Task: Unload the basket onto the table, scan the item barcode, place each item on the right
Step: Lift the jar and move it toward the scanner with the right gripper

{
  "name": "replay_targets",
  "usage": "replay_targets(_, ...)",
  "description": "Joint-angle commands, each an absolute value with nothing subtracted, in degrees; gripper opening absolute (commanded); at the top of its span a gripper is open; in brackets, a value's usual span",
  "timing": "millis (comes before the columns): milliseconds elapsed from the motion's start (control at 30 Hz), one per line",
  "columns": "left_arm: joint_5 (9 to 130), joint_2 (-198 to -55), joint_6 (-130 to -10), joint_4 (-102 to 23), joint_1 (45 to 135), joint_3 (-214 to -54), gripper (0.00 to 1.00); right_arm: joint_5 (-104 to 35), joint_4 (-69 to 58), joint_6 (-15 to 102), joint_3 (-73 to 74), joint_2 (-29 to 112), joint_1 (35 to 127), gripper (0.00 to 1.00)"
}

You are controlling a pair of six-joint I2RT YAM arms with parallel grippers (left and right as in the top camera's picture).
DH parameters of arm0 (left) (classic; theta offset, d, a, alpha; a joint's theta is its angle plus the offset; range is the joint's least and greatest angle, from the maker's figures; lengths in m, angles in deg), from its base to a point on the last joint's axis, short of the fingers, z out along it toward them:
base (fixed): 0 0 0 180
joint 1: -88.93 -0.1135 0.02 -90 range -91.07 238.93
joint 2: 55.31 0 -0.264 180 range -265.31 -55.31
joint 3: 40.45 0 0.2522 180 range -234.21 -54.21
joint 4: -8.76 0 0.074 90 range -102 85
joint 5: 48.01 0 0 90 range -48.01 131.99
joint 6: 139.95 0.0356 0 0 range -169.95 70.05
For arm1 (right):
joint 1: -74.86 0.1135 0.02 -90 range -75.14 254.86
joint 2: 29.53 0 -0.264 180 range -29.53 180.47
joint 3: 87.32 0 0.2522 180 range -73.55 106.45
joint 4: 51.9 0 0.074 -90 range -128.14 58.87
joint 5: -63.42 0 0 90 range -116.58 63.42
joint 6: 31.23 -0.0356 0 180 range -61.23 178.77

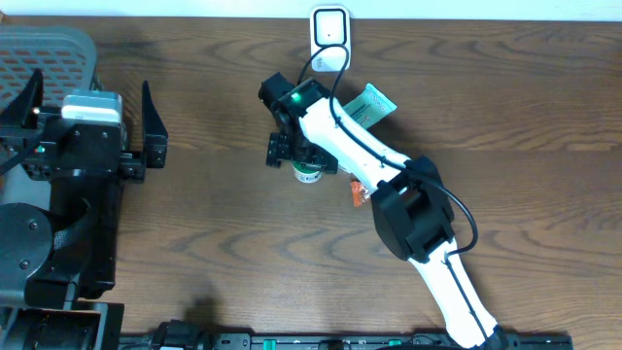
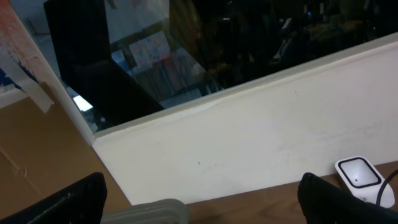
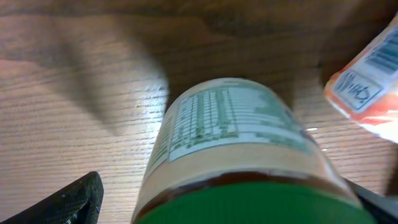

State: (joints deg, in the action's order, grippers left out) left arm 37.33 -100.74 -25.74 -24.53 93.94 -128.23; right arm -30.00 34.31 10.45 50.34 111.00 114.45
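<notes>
The right hand (image 3: 219, 198) hangs wide open astride the green-lidded bottle (image 3: 233, 124), which stands on the tabletop (image 3: 74, 93) just beside an orange packet (image 3: 367, 87). I'd say there's no grip yet. Next it must close, lift, and turn the label toward the scanner (image 1: 330, 29) at the far edge. The left hand (image 2: 200, 198), also wide, sits well apart.

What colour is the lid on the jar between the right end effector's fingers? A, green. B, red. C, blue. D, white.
A: the right wrist view shows the jar topped by a green lid.
</notes>
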Motion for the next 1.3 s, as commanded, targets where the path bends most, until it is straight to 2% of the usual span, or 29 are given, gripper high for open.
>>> replay_targets(0,36.85,-100.41,-25.17,-24.46,94.16,-128.91,0.98,-29.02,33.54,9.03,48.66,112.20,114.48,0.96)
replay_targets(500,36.82,-100.37,-25.17,-24.46,94.16,-128.82,0.98,-28.58,28.63,6.59,43.09,112.24,113.10,0.89)
replay_targets(567,36.85,-100.39,-25.17,-24.46,94.16,-128.80,0.98,-28.65,28.71,5.82,43.04,112.24,113.10,0.84)
replay_targets(700,36.82,-100.39,-25.17,-24.46,94.16,-128.80,0.98,-30.07,28.71,5.84,43.06,112.24,113.10,0.57)
replay_targets(767,36.82,-100.39,-25.17,-24.48,94.16,-128.80,0.98,-30.70,28.71,5.86,43.06,112.24,113.08,0.52)
replay_targets(967,36.82,-100.39,-25.17,-24.48,94.16,-128.80,0.98,-33.24,28.95,7.63,43.24,112.22,113.01,0.50)
replay_targets(1133,36.82,-100.39,-25.15,-24.48,94.16,-128.69,0.98,-37.30,30.09,16.40,44.03,112.22,112.03,0.50)
replay_targets(1267,36.80,-100.39,-25.15,-24.48,94.16,-128.69,0.98,-37.24,33.59,24.51,44.57,112.22,110.52,0.45)
